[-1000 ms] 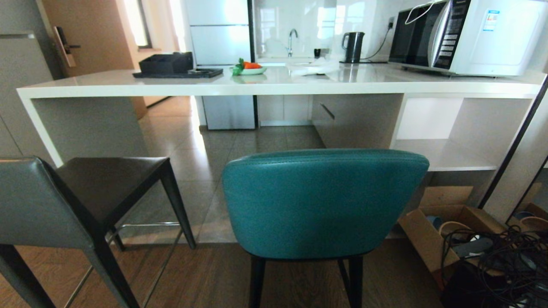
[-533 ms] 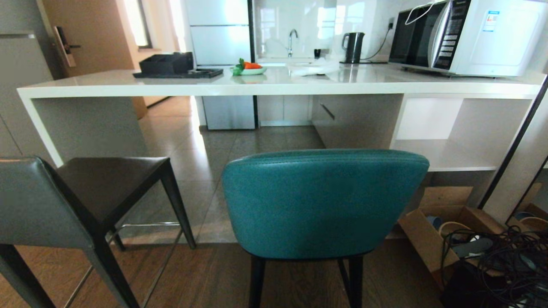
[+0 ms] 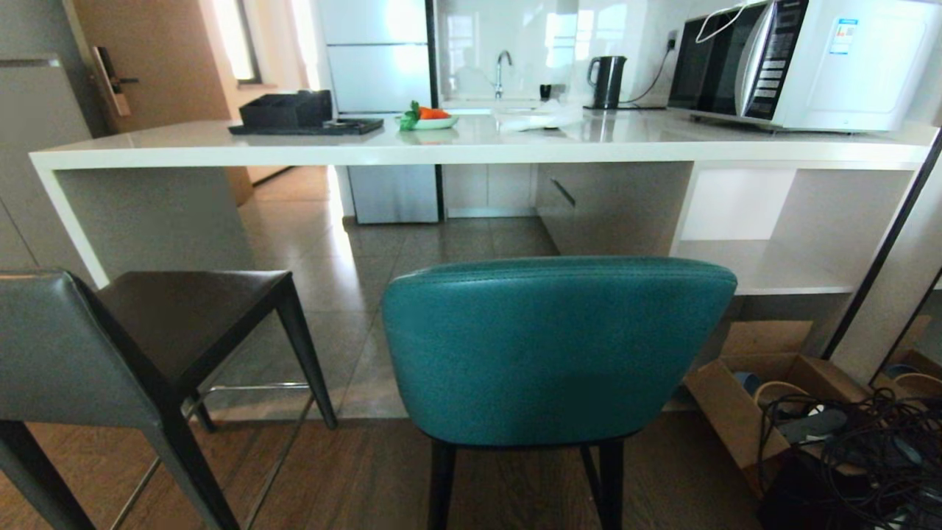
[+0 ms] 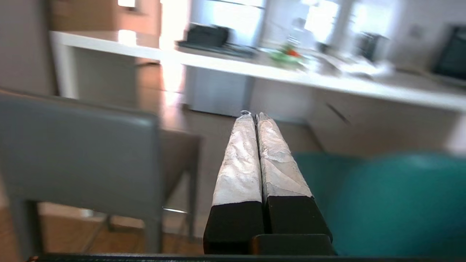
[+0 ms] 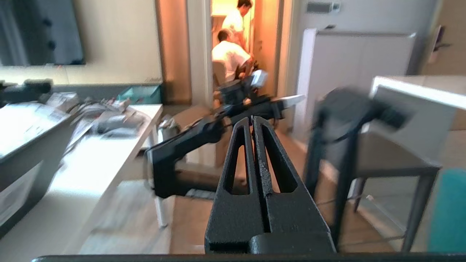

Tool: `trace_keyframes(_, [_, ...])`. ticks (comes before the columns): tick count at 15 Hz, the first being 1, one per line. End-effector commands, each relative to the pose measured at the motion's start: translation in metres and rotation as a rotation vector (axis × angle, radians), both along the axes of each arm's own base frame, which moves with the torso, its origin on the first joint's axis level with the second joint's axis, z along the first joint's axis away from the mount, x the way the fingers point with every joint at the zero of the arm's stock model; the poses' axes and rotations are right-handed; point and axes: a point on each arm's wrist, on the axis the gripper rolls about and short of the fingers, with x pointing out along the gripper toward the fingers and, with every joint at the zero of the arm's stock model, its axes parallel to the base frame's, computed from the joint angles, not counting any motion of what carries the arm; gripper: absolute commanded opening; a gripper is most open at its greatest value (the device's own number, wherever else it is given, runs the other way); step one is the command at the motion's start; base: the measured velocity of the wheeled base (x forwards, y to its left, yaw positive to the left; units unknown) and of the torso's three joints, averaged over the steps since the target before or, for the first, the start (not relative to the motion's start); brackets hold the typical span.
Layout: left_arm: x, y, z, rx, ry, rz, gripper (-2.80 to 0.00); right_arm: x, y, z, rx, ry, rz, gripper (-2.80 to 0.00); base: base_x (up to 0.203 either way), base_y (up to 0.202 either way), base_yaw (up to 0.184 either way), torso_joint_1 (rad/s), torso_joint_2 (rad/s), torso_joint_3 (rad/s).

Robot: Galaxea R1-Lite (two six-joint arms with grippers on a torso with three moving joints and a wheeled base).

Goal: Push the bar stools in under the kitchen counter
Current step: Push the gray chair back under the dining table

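- Left gripper [image 4: 253, 115]: fingers pressed together, empty, raised short of the two stool backs.
- Right gripper [image 5: 252, 118]: fingers pressed together, empty, aimed away from the kitchen counter [image 3: 471, 151].
- Teal bar stool [image 3: 557, 350]: stands clear of the counter's front edge, back toward the robot.
- Grey bar stool [image 3: 110, 346]: left of the teal stool, also outside the counter.
- Microwave [image 3: 806, 62]: on the counter's right end.

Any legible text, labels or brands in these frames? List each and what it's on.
None can be read.
Microwave: brand strip along the door's top edge, too small to read.
Microwave sticker: blue and white label, print too small.
Microwave control panel: button markings, unreadable.
Kettle, stools, counter: no text visible.
Wrist views: no text visible.
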Motion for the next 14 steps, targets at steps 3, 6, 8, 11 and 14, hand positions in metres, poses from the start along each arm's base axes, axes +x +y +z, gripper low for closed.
trace_keyframes(3, [-0.014, -0.002, -0.040, 0.063, 0.022, -0.132, -2.80, -0.079, -0.013, -0.062, -0.024, -0.051, 0.093, -2.80, 0.000, 0.000, 0.000, 0.000, 0.00, 0.000])
trace_keyframes(6, [-0.009, -0.001, -0.075, 0.115, 0.077, -0.141, -2.80, -0.087, -0.015, -0.102, 0.000, 0.021, 0.098, -2.80, 0.000, 0.000, 0.000, 0.000, 0.00, 0.000])
trace_keyframes(8, [-0.005, 0.000, -0.094, 0.152, 0.107, -0.140, -2.80, -0.057, -0.016, -0.108, 0.078, 0.090, 0.066, -2.80, 0.000, 0.000, 0.000, 0.000, 0.00, 0.000])
trace_keyframes(11, [-0.003, 0.000, -0.106, 0.160, 0.123, -0.137, -2.80, 0.001, -0.018, -0.129, 0.246, 0.160, -0.115, -2.80, 0.000, 0.000, 0.000, 0.000, 0.00, 0.000])
trace_keyframes(14, [-0.001, 0.000, -0.114, 0.159, 0.142, -0.137, -2.80, 0.042, -0.023, -0.154, 0.335, 0.117, -0.577, -2.80, 0.000, 0.000, 0.000, 0.000, 0.00, 0.000])
